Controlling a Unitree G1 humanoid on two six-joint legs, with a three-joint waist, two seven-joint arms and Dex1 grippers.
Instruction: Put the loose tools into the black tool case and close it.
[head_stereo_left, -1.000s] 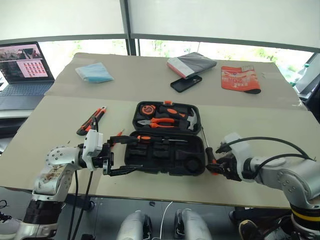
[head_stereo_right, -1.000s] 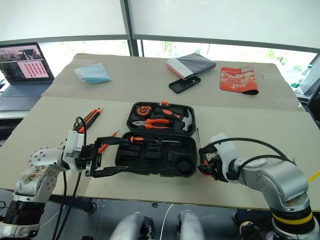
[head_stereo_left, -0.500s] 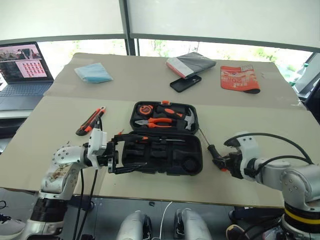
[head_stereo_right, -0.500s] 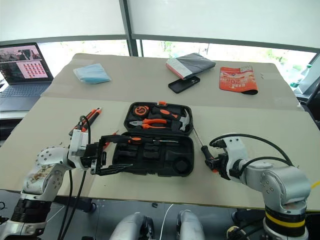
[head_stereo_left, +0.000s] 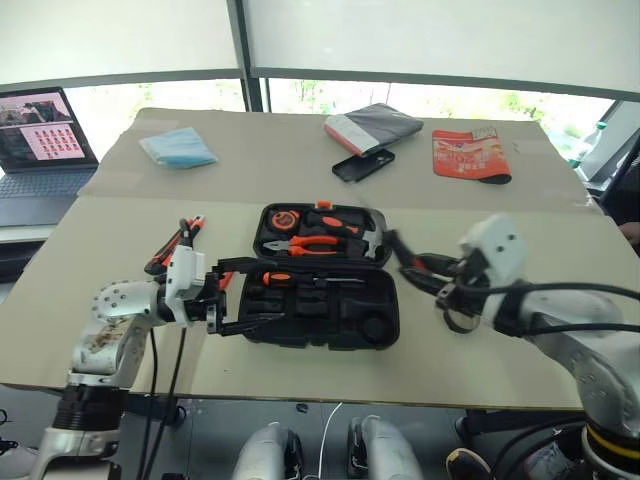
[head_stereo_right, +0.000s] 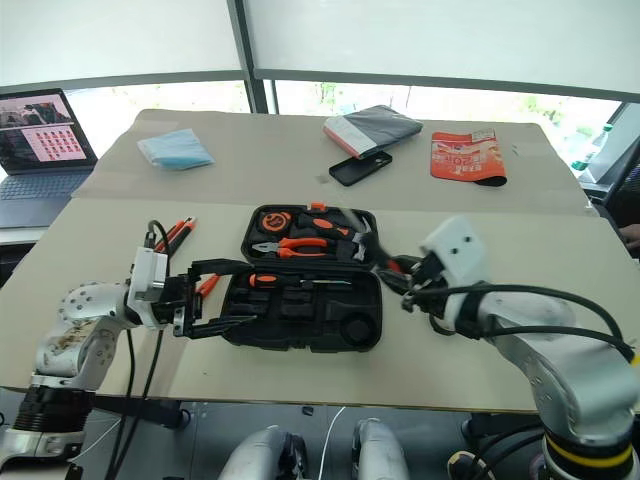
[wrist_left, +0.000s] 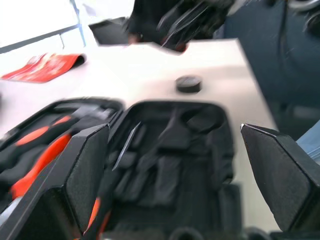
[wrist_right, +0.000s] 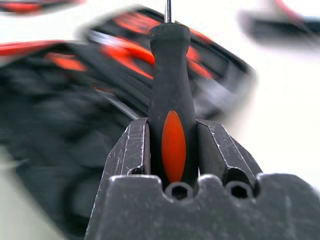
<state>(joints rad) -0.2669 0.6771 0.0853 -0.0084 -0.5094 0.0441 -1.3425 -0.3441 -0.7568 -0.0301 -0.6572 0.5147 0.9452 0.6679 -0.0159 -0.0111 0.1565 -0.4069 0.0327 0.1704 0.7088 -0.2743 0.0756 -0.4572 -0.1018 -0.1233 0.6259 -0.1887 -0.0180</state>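
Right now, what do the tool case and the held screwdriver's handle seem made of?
Tool case: likely moulded black plastic, matte, with shaped slots inside. Screwdriver in the right hand: smooth black handle, probably plastic or rubber, with a glossy orange inset.

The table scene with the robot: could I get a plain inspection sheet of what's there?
Surface: beige table.
Job's things: open black moulded-plastic tool case; black-and-orange-handled screwdriver held; orange-and-black utility knife and small black tape roll loose.
Clutter: flat black phone, red pouch, blue mask.
Grippers: left gripper open at case; right gripper shut on screwdriver.
Cables: black, on both arms.
Surroundings: laptop, windows.
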